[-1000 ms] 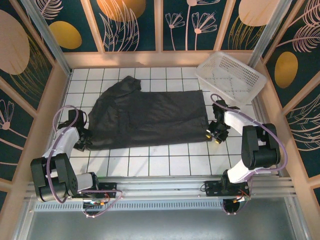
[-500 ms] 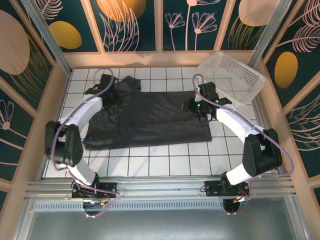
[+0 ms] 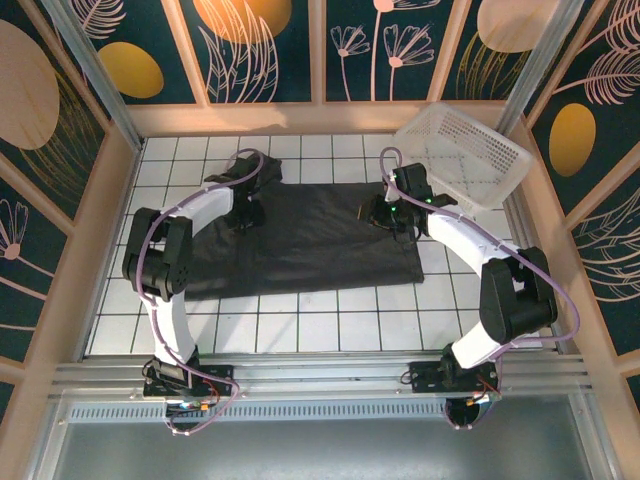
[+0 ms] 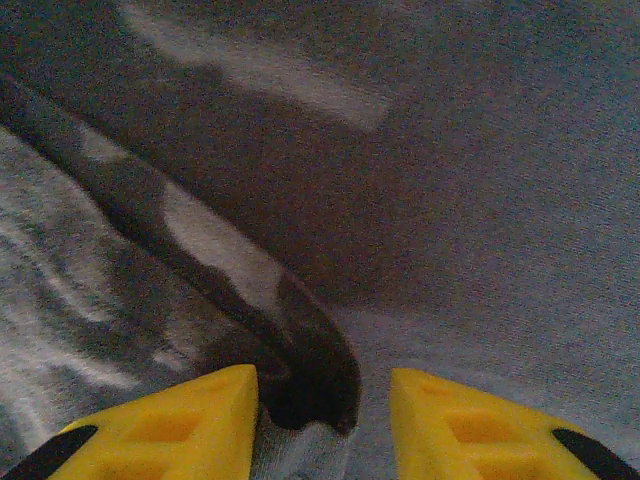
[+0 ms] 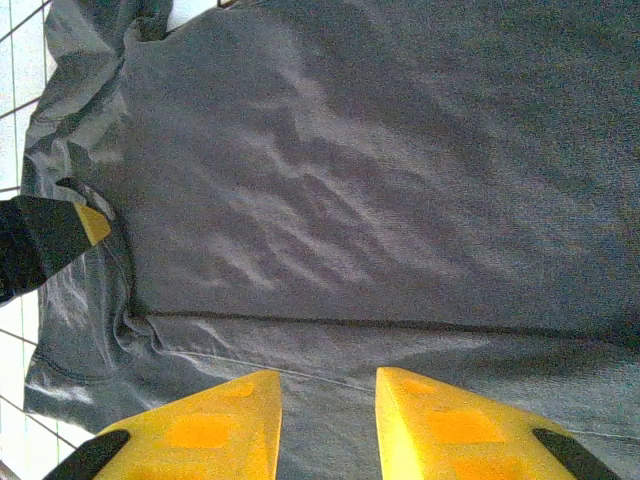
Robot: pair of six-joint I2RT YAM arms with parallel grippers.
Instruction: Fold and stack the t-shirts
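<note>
Lying flat left of the white perforated basket point(image 3: 462, 152): matte charcoal t-shirt point(image 3: 310, 245), roughly rectangular; left gripper point(image 3: 243, 207) and right gripper point(image 3: 386, 214) at its far edge.
Left wrist: yellow fingers point(image 4: 170, 425) apart, straddling a soft fold.
Right wrist: fingers point(image 5: 455, 425) apart over rippled knit, empty.

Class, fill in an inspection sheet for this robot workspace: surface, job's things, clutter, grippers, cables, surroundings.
Surface: white tiled table, grid lines visible.
Job's things: one dark t-shirt spread out across the middle, not yet folded.
Clutter: white perforated basket at the far right corner.
Grippers: left gripper open, fabric ridge between its fingers; right gripper open over the shirt's right end.
Cables: lilac cables loop along both arms.
Surroundings: dark teal panels with leaf patterns in wooden frames.
</note>
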